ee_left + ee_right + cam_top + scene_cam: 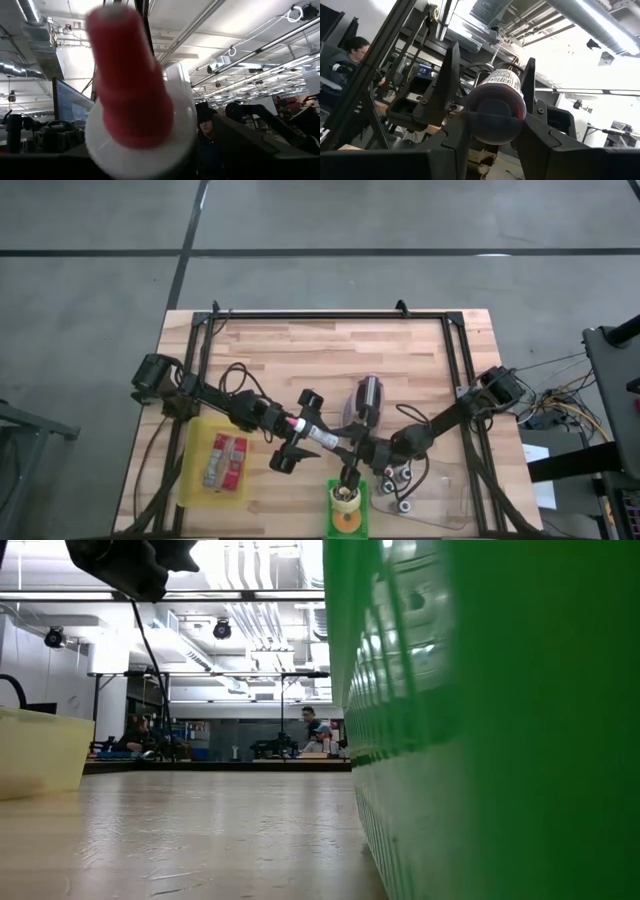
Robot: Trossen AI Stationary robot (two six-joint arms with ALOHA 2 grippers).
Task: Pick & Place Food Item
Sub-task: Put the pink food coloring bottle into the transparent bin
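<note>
A sauce bottle [320, 438] with a red cap [130, 75] and a printed label is held level above the table's near middle. My right gripper [354, 450] is shut on its bottom end [495, 115]. My left gripper [297, 430] is open, and its fingers [451, 75] stand wide on either side of the bottle's cap end. The cap points back at the left wrist. A green bin [347, 515] stands just below at the near edge. My right gripper pinches the bottle's bottom end [470, 125] between its two fingers, one on each side of the round body. The fingers come level from the table's right and lie along the bottle. The bottle lies level, lifted clear of the table, cap end toward the left arm.
A yellow bin [215, 465] with red and silver packets stands at the near left. A clear tray [425, 490] with small white-capped items lies at the near right. A purple-edged basket [367, 400] lies behind the bottle. The green bin's wall [480, 720] fills the low view's right.
</note>
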